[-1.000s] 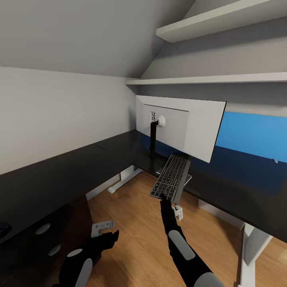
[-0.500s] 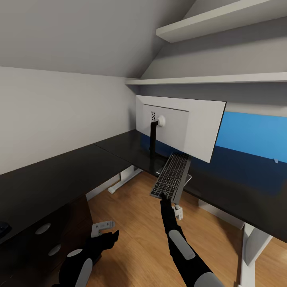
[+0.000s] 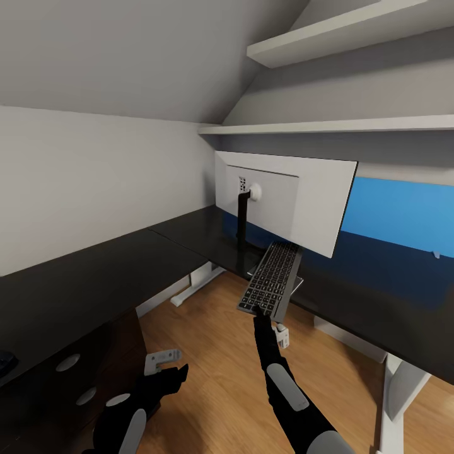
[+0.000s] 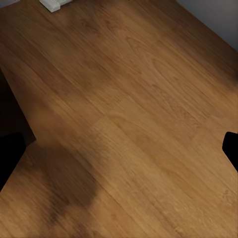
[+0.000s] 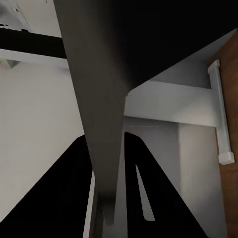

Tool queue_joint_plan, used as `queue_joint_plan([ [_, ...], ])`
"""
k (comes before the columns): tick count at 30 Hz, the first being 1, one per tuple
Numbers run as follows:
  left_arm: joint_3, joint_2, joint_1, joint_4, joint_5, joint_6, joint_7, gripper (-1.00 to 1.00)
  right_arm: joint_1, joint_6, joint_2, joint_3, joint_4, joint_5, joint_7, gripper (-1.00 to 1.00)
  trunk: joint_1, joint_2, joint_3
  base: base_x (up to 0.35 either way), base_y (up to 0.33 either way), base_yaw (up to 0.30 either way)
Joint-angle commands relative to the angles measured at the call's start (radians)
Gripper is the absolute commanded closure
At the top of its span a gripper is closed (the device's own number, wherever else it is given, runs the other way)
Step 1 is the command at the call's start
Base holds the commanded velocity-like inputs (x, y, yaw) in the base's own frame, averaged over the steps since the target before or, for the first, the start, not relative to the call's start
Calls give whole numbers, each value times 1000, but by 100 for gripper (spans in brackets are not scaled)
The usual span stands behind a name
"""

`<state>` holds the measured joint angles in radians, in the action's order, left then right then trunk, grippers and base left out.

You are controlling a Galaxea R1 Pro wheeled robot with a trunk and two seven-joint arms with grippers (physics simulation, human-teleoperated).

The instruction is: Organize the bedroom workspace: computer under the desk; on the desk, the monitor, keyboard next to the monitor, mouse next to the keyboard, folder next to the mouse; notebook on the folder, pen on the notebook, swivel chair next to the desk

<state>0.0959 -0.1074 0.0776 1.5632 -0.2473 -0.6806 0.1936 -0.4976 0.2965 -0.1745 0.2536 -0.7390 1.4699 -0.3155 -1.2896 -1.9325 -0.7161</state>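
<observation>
- The slim grey keyboard with black keys (image 3: 271, 279) is held up off the floor, tilted, its far end reaching over the edge of the glossy black L-shaped worktop (image 3: 94, 277), just below the monitor.
- Its near edge is pinched by the right claw (image 3: 258, 311); in the right wrist view the two dark fingers (image 5: 136, 188) are seen closed on either side of the keyboard's thin grey edge (image 5: 101, 129).
- The wide monitor with a pale grey-white back (image 3: 284, 198) is stood on the worktop on its slim black stand arm (image 3: 241, 221), back turned to the camera.
- A bright blue panel (image 3: 403, 214) is seen on the wall behind the monitor, with white shelves (image 3: 328, 126) above.
- The left claw (image 3: 161, 359) is hung low over the light wooden floor (image 3: 214, 353), beside the black drawer unit with round silver knobs (image 3: 82, 378); whether it is parted or closed cannot be told.
</observation>
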Motion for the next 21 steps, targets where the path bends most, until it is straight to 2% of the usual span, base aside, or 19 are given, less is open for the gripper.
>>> queue_joint_plan([
  [1, -5, 6, 1, -5, -9, -2, 15, -100, -7, 2, 6, 8, 7, 16, -12, 100, 0, 0, -1, 0, 0, 0],
  [4, -8, 11, 1, -1, -7, -1, 15, -100, -17, 1, 23, 18, 23, 23, -17, 100, 0, 0, -1, 0, 0, 0],
  [8, -9, 4, 1, 2, -6, -1, 15, -100, -12, 0, 18, 13, 18, 7, -8, 100, 0, 0, -1, 0, 0, 0],
  [12, -9, 22, 1, 3, -7, -2, 15, -100, -10, 0, 36, 11, 3, 6, -5, 100, 0, 0, -1, 0, 0, 0],
  [21, -8, 28, 1, 3, -7, -2, 15, -100, -10, 0, 41, 10, 1, 7, -4, 100, 35, 63, 27, 0, 0, 0],
])
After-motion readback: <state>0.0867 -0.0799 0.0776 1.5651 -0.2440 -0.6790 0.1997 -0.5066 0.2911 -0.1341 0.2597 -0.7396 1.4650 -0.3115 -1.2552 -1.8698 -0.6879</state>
